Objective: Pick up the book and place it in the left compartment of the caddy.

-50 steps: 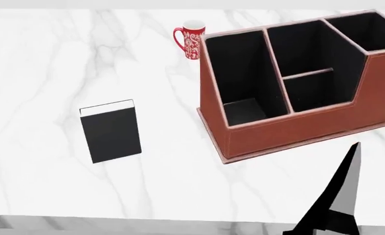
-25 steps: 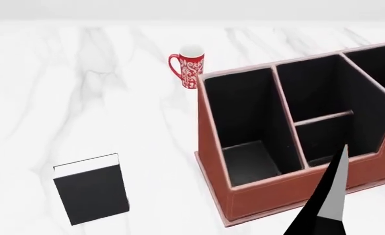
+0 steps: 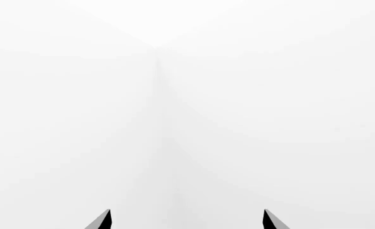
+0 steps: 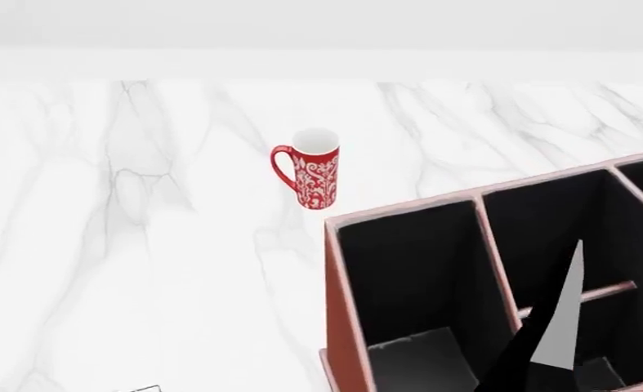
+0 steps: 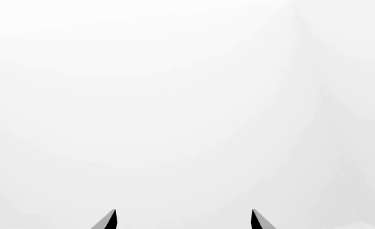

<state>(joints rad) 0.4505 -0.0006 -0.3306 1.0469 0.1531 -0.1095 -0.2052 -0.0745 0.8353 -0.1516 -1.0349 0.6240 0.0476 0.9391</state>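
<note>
Both jaws stand apart and empty — left gripper (image 3: 187, 219), right gripper (image 5: 184, 218) — so with the black book (image 4: 145, 389) a sliver at the head view's lower edge, well left of the caddy (image 4: 343, 318), we should look down first.

Looks like a bare simulated desk or countertop setup, not a real room

White marble-veined tabletop (image 4: 136, 245) with a plain pale wall behind it, a red patterned mug (image 4: 312, 180) standing toward the far side, and a reddish-brown caddy (image 4: 341, 327) with black-lined sections near right. Kinda office-desk vibes, honestly can't pin it down more.
</note>
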